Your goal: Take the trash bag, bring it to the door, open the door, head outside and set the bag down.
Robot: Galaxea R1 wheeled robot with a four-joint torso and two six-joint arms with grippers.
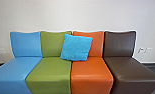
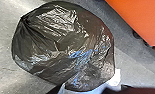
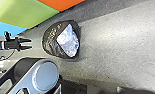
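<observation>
One pale wall [image 1: 83, 17] backs the grey floor [image 3: 118, 47] and a row of joined seats [image 1: 51, 65] in blue, green, orange and dark brown. The trash bag [image 3: 50, 41], dark and glossy, sits on that floor near the seats, and a bright blue cushion [image 1: 76, 47] leans where the green and orange backs meet. Smaller again, the left gripper [image 3: 31, 43] points at the bag with its two fingers spread and nothing between them, the tips apart from the plastic. As for the right gripper, I cannot tell whether it is released or clenched. I judge the step to be the pick-up, just short of contact: the next move calls for easing in to gathered plastic and closing on enough of it that the thin film doesn't slip or tear. Whether the creases drawn together at one edge are the tied neck is hard to make out, the bag's underside is hidden, and a pale patch [image 3: 68, 41] on it could be glare or lighter material.
</observation>
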